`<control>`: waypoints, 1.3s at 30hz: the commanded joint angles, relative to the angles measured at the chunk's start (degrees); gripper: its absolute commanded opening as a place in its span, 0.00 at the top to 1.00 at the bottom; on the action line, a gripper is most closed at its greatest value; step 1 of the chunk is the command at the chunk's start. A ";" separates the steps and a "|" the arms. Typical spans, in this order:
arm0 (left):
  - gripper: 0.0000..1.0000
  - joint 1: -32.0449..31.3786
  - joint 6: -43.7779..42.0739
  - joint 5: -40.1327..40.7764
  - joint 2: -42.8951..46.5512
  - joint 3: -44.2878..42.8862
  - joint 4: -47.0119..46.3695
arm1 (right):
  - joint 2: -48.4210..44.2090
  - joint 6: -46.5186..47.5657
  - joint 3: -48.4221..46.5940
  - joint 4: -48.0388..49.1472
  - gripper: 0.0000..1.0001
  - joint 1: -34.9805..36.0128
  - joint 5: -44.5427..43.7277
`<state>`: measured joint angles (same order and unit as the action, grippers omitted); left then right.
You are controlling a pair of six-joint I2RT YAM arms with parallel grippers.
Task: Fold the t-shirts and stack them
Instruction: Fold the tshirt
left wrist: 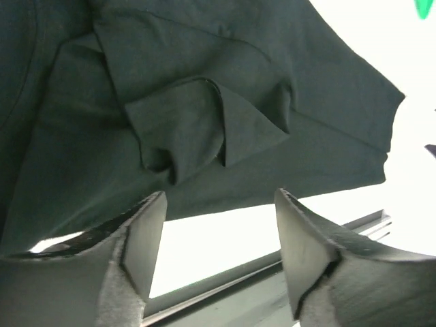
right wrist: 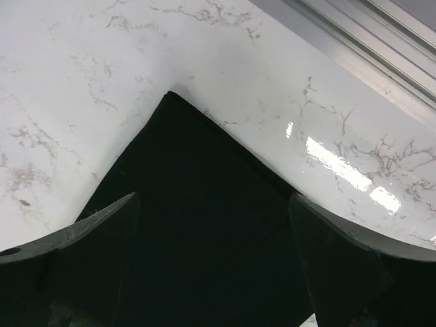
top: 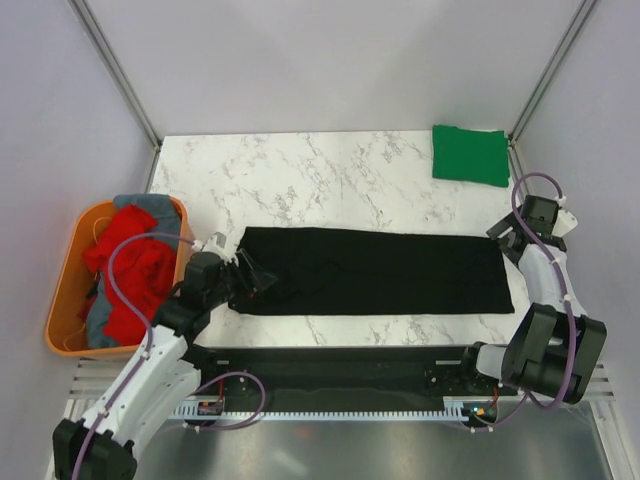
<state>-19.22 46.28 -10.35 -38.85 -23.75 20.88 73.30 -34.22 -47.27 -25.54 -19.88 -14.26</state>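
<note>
— So, where is the black t-shirt (top: 375, 270)?
— Spread as a long strip across the marble table (top: 300, 170), near the front edge.
— And the jaws?
— Both pairs stand apart, holding nothing. The left gripper (left wrist: 218, 204) is at the shirt's crumpled left end, and the right gripper (right wrist: 214, 204) is over its far right corner.
— The rest?
— The green t-shirt (top: 470, 154) lies folded in the far right corner. The red t-shirt (top: 130, 260) and grey t-shirt (top: 150, 205) are heaped in the orange tub (top: 62, 290) on the left.
</note>
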 commanded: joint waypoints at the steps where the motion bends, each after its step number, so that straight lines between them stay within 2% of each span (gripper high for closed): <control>1: 0.26 -0.20 4.43 3.31 8.50 0.90 2.75 | -4.73 -1.03 -0.37 -0.21 0.02 -0.16 3.53; 3: 0.25 -0.29 3.91 4.37 9.49 -0.50 3.02 | -6.40 -1.03 -0.37 0.75 0.02 0.19 6.51; 4: 0.25 -0.29 3.64 5.24 8.02 -1.29 3.11 | -7.89 -0.94 -0.02 1.45 0.03 0.63 10.79; 7: 0.26 -0.90 2.76 6.91 1.78 -5.60 2.58 | -7.48 0.11 0.16 4.27 0.04 7.02 14.09; 8: 0.27 -1.43 2.59 7.79 -4.07 -8.13 2.50 | -6.34 0.46 -0.10 4.36 0.05 11.22 14.26; 11: 0.28 -5.29 1.71 12.17 -12.98 -13.40 0.48 | -0.36 1.35 0.15 5.23 0.05 16.69 16.81; 15: 0.29 -8.72 1.35 13.16 -30.44 -18.78 -2.51 | 6.58 1.70 1.56 6.47 0.05 20.05 14.97; 17: 0.30 -9.08 1.88 13.16 -35.74 -20.80 -3.91 | 7.73 0.74 3.05 6.38 0.05 23.55 14.61; 22: 0.32 -9.52 3.64 13.77 -49.88 -23.53 -6.12 | 9.93 -4.09 8.31 7.08 0.05 31.47 11.54; 28: 0.33 -9.52 7.33 15.53 -62.47 -30.38 -5.33 | 6.08 -18.05 17.10 10.94 0.04 44.38 14.08; 29: 0.33 -9.52 7.85 15.53 -66.14 -33.53 -5.24 | 5.02 -23.91 17.99 12.95 0.04 49.79 14.17; 31: 0.33 -9.52 8.47 16.15 -69.59 -39.58 -3.84 | 2.91 -29.13 18.18 14.29 0.02 56.32 15.41; 32: 0.33 -9.52 8.56 16.06 -72.48 -41.88 -4.09 | 2.73 -33.33 17.22 14.29 0.02 63.05 15.06; 33: 0.33 -9.52 8.04 15.89 -74.59 -44.78 -3.58 | 2.82 -34.59 15.73 14.03 0.02 66.08 14.88; 34: 0.33 -9.43 7.25 15.10 -76.53 -52.20 -2.70 | 2.99 -35.73 11.97 13.07 0.02 71.76 14.62; 35: 0.33 -9.17 4.55 13.79 -81.07 -56.63 -1.82 | 3.08 -36.53 9.58 10.80 0.02 74.26 13.05; 36: 0.33 -9.17 2.60 10.91 -83.12 -66.50 1.41 | 3.34 -36.97 4.51 9.47 0.02 76.46 12.34; 37: 0.33 -9.17 -0.90 10.62 -84.79 -71.56 3.61 | 3.52 -36.89 1.77 7.63 0.02 79.96 11.28; 39: 0.32 -9.17 -4.43 6.24 -87.26 -79.84 7.40 | 3.61 -35.49 -5.16 1.83 0.02 82.36 7.77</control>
<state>-28.40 48.93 0.27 -123.68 -93.84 22.59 77.56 -65.65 -42.09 -16.99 59.44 -2.81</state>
